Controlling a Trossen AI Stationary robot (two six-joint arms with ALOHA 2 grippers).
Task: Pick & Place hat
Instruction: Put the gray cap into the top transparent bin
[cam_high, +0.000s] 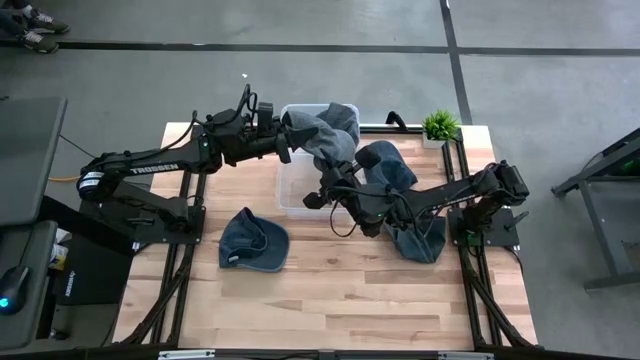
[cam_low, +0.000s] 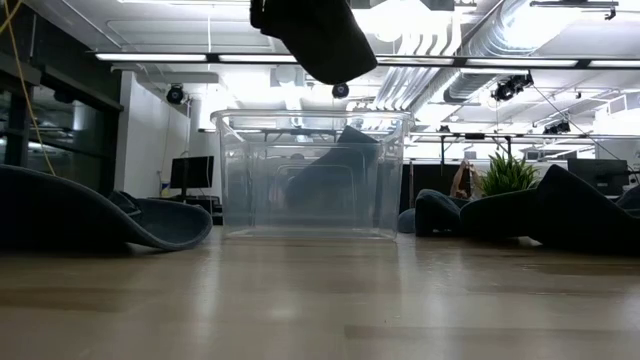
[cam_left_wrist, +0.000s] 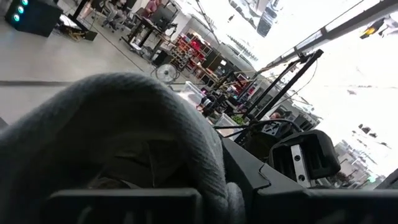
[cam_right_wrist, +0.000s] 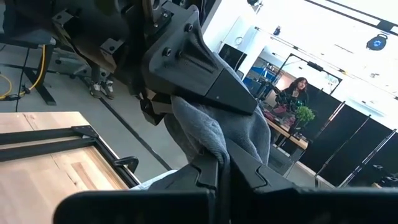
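On the left of my wooden table (cam_high: 330, 300) a dark blue cap (cam_high: 252, 241) lies flat on the boards, well apart from either of my arms. My left gripper (cam_high: 290, 143) reaches over the clear plastic bin (cam_high: 291, 190) and its fingers are clamped on the grey hat (cam_high: 328, 135), which hangs in the air above the bin's back half. My right gripper (cam_high: 328, 182) comes in from the other side, over the bin, and its fingers are pressed together on a fold of the same grey hat. Farther right, two more blue hats (cam_high: 418, 236) lie under my right arm, and a small potted plant (cam_high: 439, 126) stands at the table's far right corner.
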